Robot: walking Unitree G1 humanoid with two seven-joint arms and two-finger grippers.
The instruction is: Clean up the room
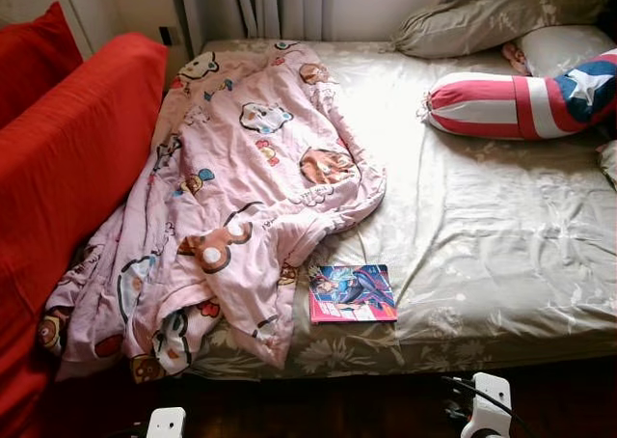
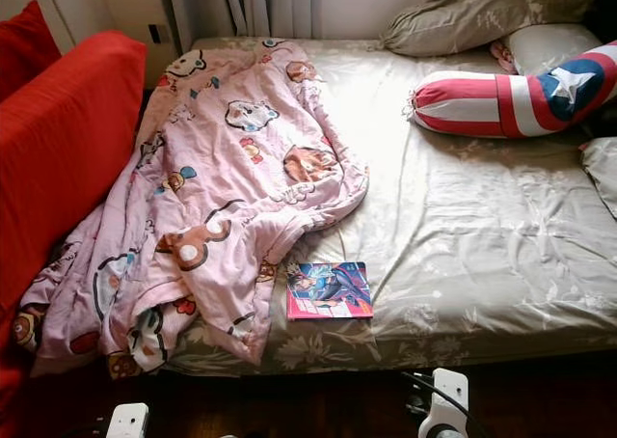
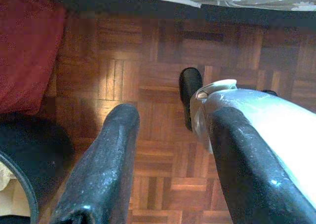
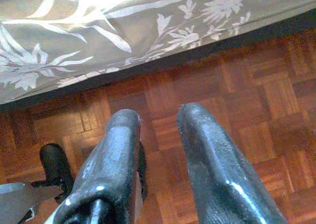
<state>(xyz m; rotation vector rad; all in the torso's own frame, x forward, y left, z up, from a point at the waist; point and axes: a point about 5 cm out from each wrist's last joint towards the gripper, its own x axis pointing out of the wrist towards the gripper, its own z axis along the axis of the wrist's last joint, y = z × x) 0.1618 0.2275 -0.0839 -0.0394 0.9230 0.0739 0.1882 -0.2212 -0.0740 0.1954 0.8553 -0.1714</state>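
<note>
At the bottom edge of the head view hang both arms, low over the parquet floor point(image 3: 148, 61) in front of the bed point(image 1: 501, 264). The left tool point(image 3: 168, 150) points down at the wood with its two black fingers point(image 3: 106, 165) spread apart and nothing between them; the right tool point(image 4: 158, 135) also hangs over the floor just short of the bed's edge, its two fingers parted with a narrow gap and gripping nothing. Both tools are well apart from the things on the bed. Nearest, in the lower middle of the frame, one comic book point(image 1: 352, 293) lies flat near the mattress edge, its cover blue and pink, just beside the hem of the blanket. One pink blanket point(image 1: 241, 187), printed with cartoon bears and crumpled, runs from the upper middle of the bed down to the lower left, where it droops over the bed's corner. Along the left edge stands one red sofa point(image 1: 67, 158), just beside the blanket. Further back, at the upper right, lies one bolster point(image 1: 521, 100) striped red and white with a white star on blue, and behind it two pillows point(image 1: 482, 18) in the same beige floral cloth as the sheet. Curtains point(image 1: 280, 4) hang at the top middle.
</note>
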